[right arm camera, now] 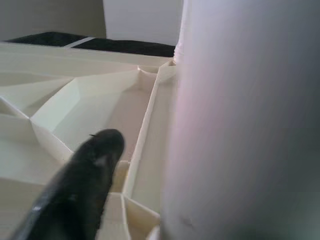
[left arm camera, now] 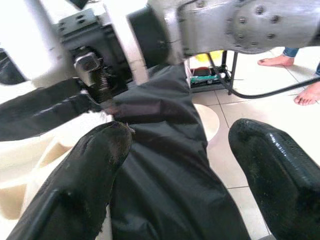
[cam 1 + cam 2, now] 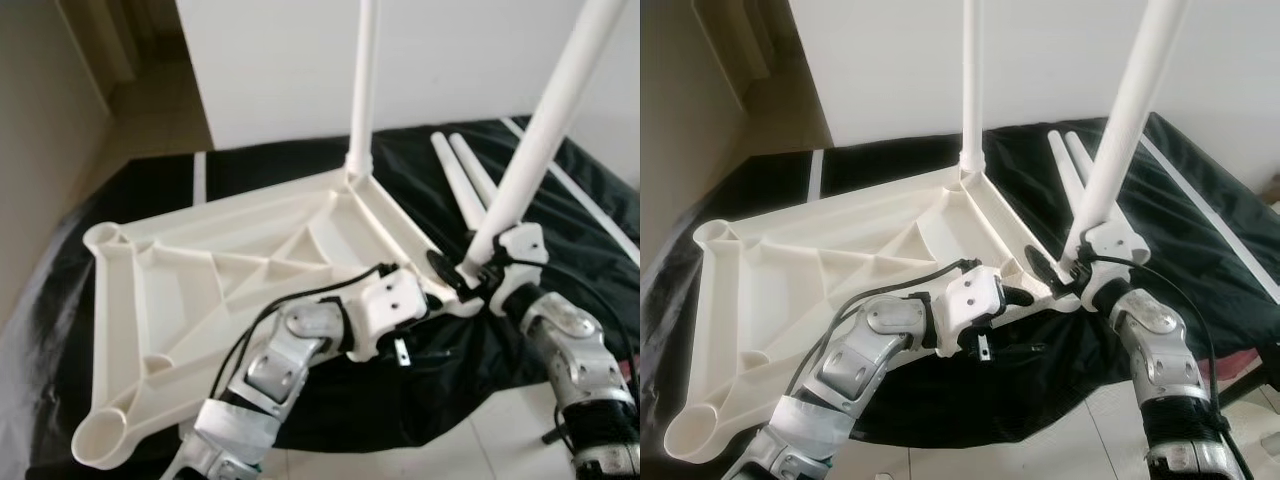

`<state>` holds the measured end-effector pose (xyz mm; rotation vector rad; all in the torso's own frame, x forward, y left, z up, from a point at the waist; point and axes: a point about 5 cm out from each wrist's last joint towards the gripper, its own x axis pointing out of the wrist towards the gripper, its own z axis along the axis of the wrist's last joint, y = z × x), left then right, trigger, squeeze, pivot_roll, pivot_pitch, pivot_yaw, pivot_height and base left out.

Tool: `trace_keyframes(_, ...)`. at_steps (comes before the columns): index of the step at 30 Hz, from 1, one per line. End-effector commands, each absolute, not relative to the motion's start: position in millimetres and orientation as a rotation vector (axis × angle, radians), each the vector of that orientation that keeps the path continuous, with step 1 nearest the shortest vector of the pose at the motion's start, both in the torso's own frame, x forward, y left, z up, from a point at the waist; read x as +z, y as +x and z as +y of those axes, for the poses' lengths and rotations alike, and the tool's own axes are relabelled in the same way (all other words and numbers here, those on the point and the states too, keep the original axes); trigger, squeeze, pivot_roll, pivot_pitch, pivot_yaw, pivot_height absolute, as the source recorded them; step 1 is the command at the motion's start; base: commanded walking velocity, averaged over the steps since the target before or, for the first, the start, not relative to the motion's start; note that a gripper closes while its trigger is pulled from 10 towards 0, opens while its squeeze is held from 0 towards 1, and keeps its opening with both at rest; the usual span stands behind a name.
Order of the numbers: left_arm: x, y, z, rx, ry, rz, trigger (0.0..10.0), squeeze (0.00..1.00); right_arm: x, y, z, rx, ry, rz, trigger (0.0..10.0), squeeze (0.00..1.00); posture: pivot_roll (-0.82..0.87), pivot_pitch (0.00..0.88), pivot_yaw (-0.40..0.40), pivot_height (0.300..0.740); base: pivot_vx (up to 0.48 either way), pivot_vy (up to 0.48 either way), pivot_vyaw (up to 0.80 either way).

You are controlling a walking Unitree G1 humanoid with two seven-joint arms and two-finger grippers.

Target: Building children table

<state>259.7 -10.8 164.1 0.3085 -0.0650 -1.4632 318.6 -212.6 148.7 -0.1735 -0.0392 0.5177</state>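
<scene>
1. White plastic tabletop [image 3: 200,300] lies upside down on a black sheet [image 3: 440,390] spread over a table, ribbed underside facing up.
2. One white leg [image 3: 364,80] stands upright in the far corner socket of the tabletop.
3. My right gripper [image 3: 480,262] is at the near right corner of the tabletop, jaws open around the bottom end of a second white leg [image 3: 545,130].
4. That second leg tilts up and away to the right, its lower end sitting at the corner socket; I cannot tell how far it is seated.
5. In the right wrist view the leg [image 1: 240,120] is a big blurred white column right beside one black finger [image 1: 80,190], with the tabletop's ribs [image 1: 90,105] behind.
6. My left gripper [image 3: 425,290] reaches across to the same corner, just beside the right gripper, tips over the black sheet at the tabletop's edge.
7. In the left wrist view my left jaws are released: two black fingers [image 2: 75,185] spread apart with sheet [image 2: 165,165] and floor tile [image 2: 260,90] between them, nothing held.
8. Two spare white legs [image 3: 465,175] lie side by side on the sheet past the right gripper.
9. A person's bare feet [image 2: 295,75] stand on the tile in the left wrist view.
</scene>
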Motion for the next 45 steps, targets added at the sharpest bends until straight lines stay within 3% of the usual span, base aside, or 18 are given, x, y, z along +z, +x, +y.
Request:
trace_keyframes(1,166,267,-8,-1.327,0.309,-0.085,10.0,0.0,142,320,-205,0.578,-0.188,-0.017,0.0,0.0,-0.04,0.0,0.021,0.74,0.0,0.0,0.0)
trace_keyframes(17,164,266,-6,-1.298,0.303,-0.081,10.0,0.0,118,302,-208,0.539,-0.137,0.03,0.0,0.0,-0.03,0.0,0.0,0.74,0.0,0.0,0.0)
trace_keyframes(18,165,267,-6,-1.29,0.304,-0.081,10.0,0.0,117,301,-207,0.513,-0.125,0.042,7.1,0.0,-0.02,0.0,-0.008,0.74,0.0,0.0,0.0)
trace_keyframes(19,165,267,-6,-1.285,0.305,-0.081,10.0,0.0,116,301,-207,0.496,-0.118,0.05,7.1,0.0,-0.02,0.0,-0.008,0.74,0.0,0.0,0.0)
trace_keyframes(20,165,268,-5,-1.278,0.303,-0.08,10.0,0.0,114,301,-208,0.466,-0.12,0.065,10.0,0.0,-0.01,0.0,-0.016,0.74,0.0,0.0,0.0)
trace_keyframes(38,163,275,6,-1.221,0.309,-0.064,10.0,0.0,106,295,-197,0.013,-0.031,0.102,10.0,0.0,-0.01,0.0,-0.03,0.74,0.0,0.0,0.0)
trace_keyframes(41,165,278,7,-1.211,0.312,-0.072,10.0,0.0,106,289,-198,-0.186,-0.01,0.097,10.0,0.0,-0.01,0.0,-0.041,0.74,0.0,0.0,0.0)
trace_keyframes(45,166,279,7,-1.203,0.312,-0.077,10.0,0.0,107,286,-198,-0.315,0.036,0.106,10.0,0.0,-0.01,0.0,-0.041,0.74,0.0,0.0,0.0)
